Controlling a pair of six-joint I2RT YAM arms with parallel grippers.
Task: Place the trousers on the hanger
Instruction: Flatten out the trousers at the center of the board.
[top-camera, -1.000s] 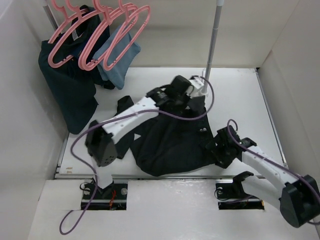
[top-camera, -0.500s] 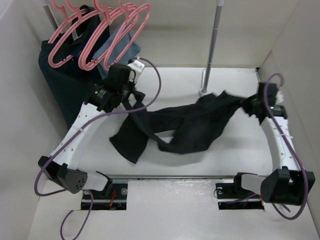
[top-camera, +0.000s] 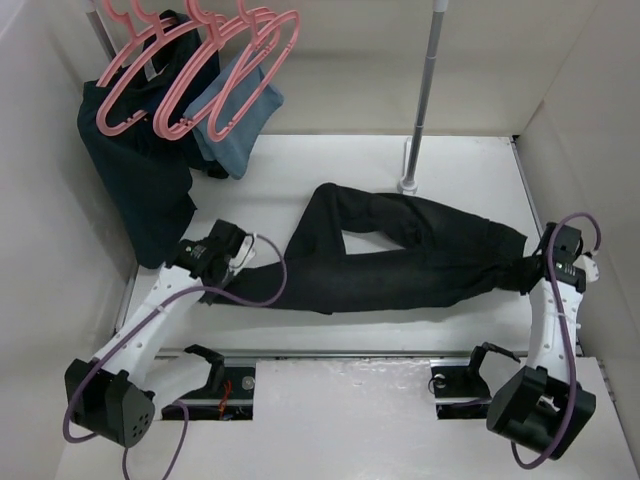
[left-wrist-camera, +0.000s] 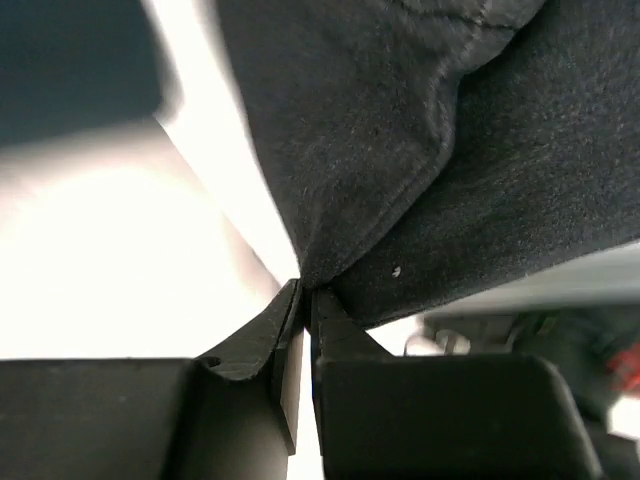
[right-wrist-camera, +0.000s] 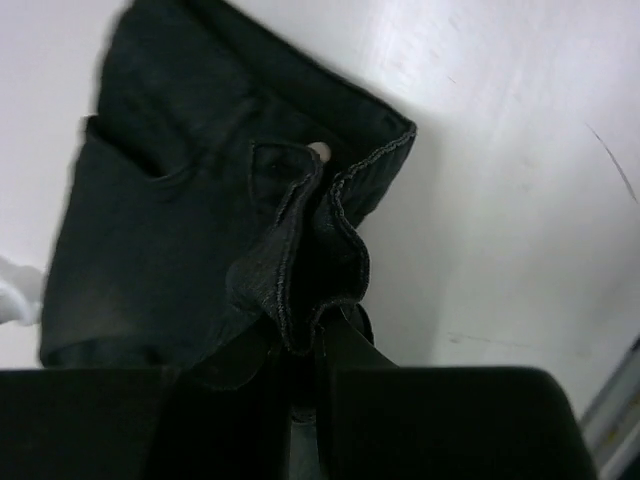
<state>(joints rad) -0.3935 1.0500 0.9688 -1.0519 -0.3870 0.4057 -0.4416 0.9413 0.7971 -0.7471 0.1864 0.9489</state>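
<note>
The trousers (top-camera: 400, 265) are held stretched above the table, legs pointing left and waistband at the right. My left gripper (top-camera: 240, 262) is shut on the end of a leg; the left wrist view shows the dark cloth (left-wrist-camera: 400, 150) pinched at the tips of that gripper (left-wrist-camera: 305, 290). At the right my other gripper (top-camera: 530, 268) is shut on the bunched waistband (right-wrist-camera: 300, 230), which rises from the right gripper (right-wrist-camera: 305, 340) beside the fly button. Several pink hangers (top-camera: 200, 70) hang on the rail at the back left, far from both grippers.
A dark navy garment (top-camera: 140, 190) and a light blue cloth (top-camera: 235, 125) hang under the hangers at the back left. A metal pole (top-camera: 425, 90) stands at the back centre, its foot touching the upper trouser leg. White walls close in left, right and behind.
The trousers went from a bunched heap to being pulled out between both arms, and are now held taut between them. The left arm came back toward the near left; the right gripper shut on the waistband.
</note>
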